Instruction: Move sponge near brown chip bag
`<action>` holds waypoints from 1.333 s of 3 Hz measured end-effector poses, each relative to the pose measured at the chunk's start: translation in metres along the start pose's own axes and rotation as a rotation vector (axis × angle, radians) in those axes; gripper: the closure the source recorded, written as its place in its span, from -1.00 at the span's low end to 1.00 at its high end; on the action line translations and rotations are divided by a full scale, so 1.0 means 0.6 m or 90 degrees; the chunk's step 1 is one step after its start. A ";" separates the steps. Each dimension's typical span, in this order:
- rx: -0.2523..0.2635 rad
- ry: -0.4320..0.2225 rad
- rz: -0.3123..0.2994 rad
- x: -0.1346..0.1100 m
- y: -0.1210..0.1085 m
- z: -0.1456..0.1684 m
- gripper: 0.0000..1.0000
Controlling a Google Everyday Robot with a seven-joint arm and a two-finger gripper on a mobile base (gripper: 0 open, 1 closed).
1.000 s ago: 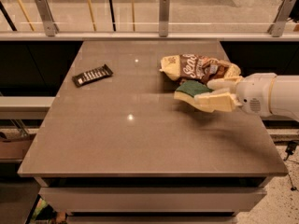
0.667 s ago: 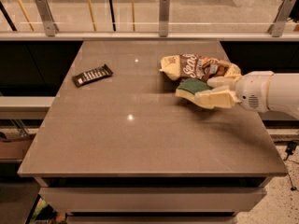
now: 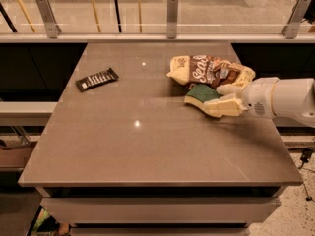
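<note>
The sponge (image 3: 201,93), dark green on top with pale yellow foam below, is at the right of the table, right in front of the brown chip bag (image 3: 209,70) and touching or nearly touching its near edge. The bag is wrinkly brown with cream ends and white lettering. My gripper (image 3: 214,100) reaches in from the right on a white arm (image 3: 283,100). Its cream fingers (image 3: 222,107) close on the right end of the sponge, one on the far side and one on the near side. I cannot tell whether the sponge rests on the table or hangs just above it.
A thin dark wrapped bar (image 3: 97,79) lies at the left of the brown table (image 3: 138,146). A glass railing with metal posts (image 3: 171,16) runs behind the table's far edge. The table's right edge is close under my arm.
My gripper and the sponge have shifted slightly toward the chip bag. The bag has shifted slightly, and the dark bar has not moved.
</note>
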State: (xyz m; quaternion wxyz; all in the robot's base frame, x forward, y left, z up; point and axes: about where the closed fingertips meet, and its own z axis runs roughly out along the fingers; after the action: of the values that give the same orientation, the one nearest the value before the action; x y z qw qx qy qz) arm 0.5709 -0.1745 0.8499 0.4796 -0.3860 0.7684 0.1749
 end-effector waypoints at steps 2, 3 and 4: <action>0.007 0.051 -0.008 0.025 0.006 0.013 1.00; 0.007 0.051 -0.008 0.024 0.006 0.012 1.00; 0.006 0.050 -0.010 0.020 0.009 0.014 0.65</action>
State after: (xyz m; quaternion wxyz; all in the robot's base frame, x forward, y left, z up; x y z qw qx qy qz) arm 0.5689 -0.1711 0.8349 0.4520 -0.3966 0.7844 0.1519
